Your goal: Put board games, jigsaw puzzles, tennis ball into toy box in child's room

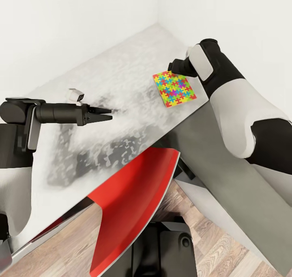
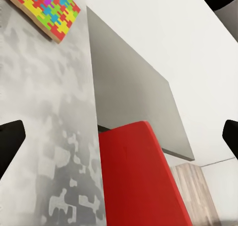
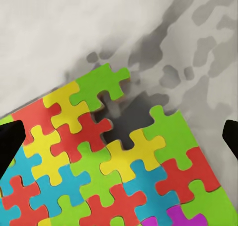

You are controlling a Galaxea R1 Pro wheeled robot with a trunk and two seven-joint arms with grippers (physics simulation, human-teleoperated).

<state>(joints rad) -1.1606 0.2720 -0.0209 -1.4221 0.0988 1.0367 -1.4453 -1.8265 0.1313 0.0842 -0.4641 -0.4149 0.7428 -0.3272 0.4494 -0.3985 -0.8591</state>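
Note:
One jigsaw puzzle [image 1: 174, 89], a thin slab of multicoloured interlocking pieces, lies flat on the light-grey table [image 1: 121, 78] near its right edge. My right gripper [image 1: 176, 68] hovers just above the slab's far corner. In the right wrist view it [image 3: 119, 141] stands open over the jigsaw puzzle [image 3: 114, 171], dark fingertips [image 3: 10, 144] wide apart and holding nothing. My left gripper [image 1: 106, 114] hangs open and empty over the middle of the table, well to the left of the slab. The left wrist view shows the jigsaw puzzle [image 2: 44, 7] ahead of that gripper [image 2: 119, 141].
A red chair back [image 1: 134, 195] sits tucked under the table's front edge, also seen as the red chair [image 2: 134, 181] in the left wrist view. A lower dark-grey section [image 1: 227, 167] joins the table on the right. White walls meet behind the table; wood-plank floor [image 1: 211, 248] lies below.

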